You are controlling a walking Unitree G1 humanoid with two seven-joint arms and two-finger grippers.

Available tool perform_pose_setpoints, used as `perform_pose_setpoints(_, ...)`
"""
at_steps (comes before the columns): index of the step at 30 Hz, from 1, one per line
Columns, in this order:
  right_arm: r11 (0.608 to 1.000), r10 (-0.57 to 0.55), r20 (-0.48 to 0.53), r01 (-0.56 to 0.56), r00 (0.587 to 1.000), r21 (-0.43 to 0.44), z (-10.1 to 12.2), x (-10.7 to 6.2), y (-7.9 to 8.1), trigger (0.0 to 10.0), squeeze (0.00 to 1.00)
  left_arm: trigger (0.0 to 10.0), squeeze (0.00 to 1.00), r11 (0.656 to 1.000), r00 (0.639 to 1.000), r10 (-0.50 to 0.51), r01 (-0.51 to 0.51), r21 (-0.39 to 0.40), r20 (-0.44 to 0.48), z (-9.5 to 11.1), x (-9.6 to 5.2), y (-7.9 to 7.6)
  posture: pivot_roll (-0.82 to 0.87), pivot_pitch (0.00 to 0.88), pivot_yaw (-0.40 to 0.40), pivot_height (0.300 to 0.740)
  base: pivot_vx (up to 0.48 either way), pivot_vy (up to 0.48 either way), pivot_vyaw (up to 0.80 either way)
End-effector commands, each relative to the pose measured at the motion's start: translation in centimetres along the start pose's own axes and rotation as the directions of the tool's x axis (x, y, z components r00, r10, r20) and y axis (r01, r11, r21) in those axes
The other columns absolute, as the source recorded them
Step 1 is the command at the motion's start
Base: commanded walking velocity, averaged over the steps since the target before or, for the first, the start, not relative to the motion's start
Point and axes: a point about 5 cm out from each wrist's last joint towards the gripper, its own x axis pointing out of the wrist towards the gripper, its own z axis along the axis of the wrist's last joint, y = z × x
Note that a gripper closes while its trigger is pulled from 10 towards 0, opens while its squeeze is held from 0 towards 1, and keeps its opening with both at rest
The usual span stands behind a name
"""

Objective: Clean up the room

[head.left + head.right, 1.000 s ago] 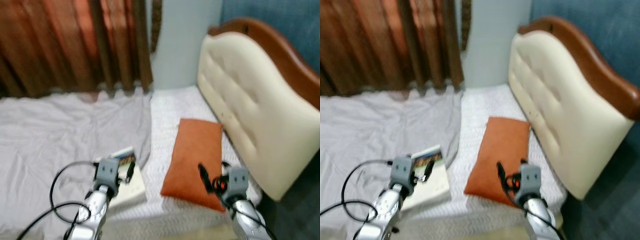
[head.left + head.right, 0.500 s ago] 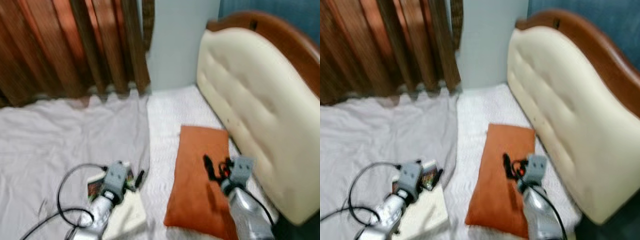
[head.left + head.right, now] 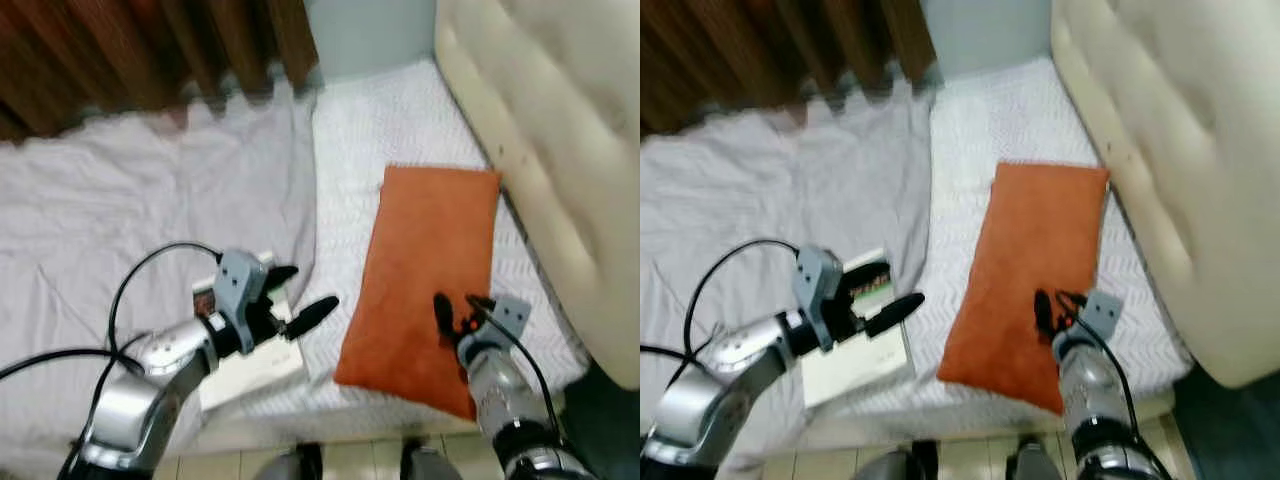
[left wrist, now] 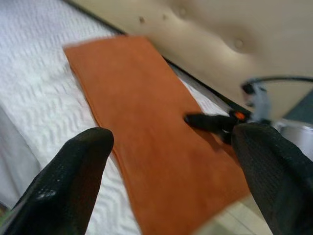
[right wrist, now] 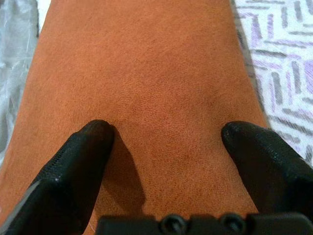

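Observation:
An orange pillow [image 3: 430,250] lies flat on the bed beside the cream headboard [image 3: 560,150]. My right gripper [image 3: 458,310] hovers open just over the pillow's near end, its fingers [image 5: 78,166] spread above the orange fabric [image 5: 146,68]. My left gripper [image 3: 302,292] is open too, a short way left of the pillow and pointing at it, with nothing between its fingers [image 4: 68,191]. In the left wrist view the pillow [image 4: 142,122] and the right gripper [image 4: 210,121] lie ahead. A book [image 3: 255,362] lies on the bed under my left wrist.
A crumpled grey sheet [image 3: 120,220] covers the left of the bed, and a white textured cover [image 3: 370,130] the right. Brown curtains [image 3: 150,50] hang behind. The bed's near edge meets a tiled floor [image 3: 350,455].
The camera has tipped down and closer to the bed. My left gripper has swung right, off the book toward the pillow. My right gripper stays over the pillow's near end.

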Motion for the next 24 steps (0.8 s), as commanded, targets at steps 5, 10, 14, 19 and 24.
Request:
perform_pose_setpoints(5, 0.991, -0.008, -0.133, 0.026, 0.991, 0.135, -2.8, -0.3, 0.7, 10.0, 0.00, 10.0, 0.00, 0.992, 0.994, -0.093, 0.088, -0.085, -0.061, 0.2, -2.0, -1.9, 0.13, 0.542, 0.188, 0.740, 0.000, 0.000, 0.00)
perform_pose_setpoints(10, 0.984, 0.006, -0.183, 0.026, 0.983, 0.175, -3.3, -0.2, 0.9, 10.0, 0.00, 10.0, 0.00, 0.967, 0.975, -0.162, 0.127, -0.220, -0.150, -2.6, -3.3, -3.3, 0.11, 0.556, 0.162, 0.740, 0.000, 0.000, 0.00)
perform_pose_setpoints(14, 0.987, 0.008, -0.193, 0.023, 0.981, 0.158, -3.1, -0.1, 0.8, 10.0, 0.00, 10.0, 0.00, 0.949, 0.976, -0.118, 0.056, -0.310, -0.182, -5.4, -3.1, -3.3, 0.08, 0.572, 0.129, 0.740, 0.000, 0.000, 0.00)
perform_pose_setpoints(19, 0.990, 0.004, -0.198, 0.025, 0.980, 0.140, -2.8, 0.0, 0.3, 3.2, 0.00, 10.0, 0.00, 0.928, 0.987, -0.070, 0.012, -0.372, -0.143, -6.9, -1.8, -2.8, 0.05, 0.583, 0.096, 0.740, 0.000, 0.000, 0.00)
perform_pose_setpoints(24, 0.990, 0.002, -0.196, 0.026, 0.981, 0.138, -2.5, 0.1, 0.1, 0.0, 0.00, 10.0, 0.00, 0.917, 0.986, -0.072, 0.006, -0.399, -0.152, -8.1, -0.8, -2.7, 0.04, 0.586, 0.078, 0.740, 0.000, 0.000, 0.00)
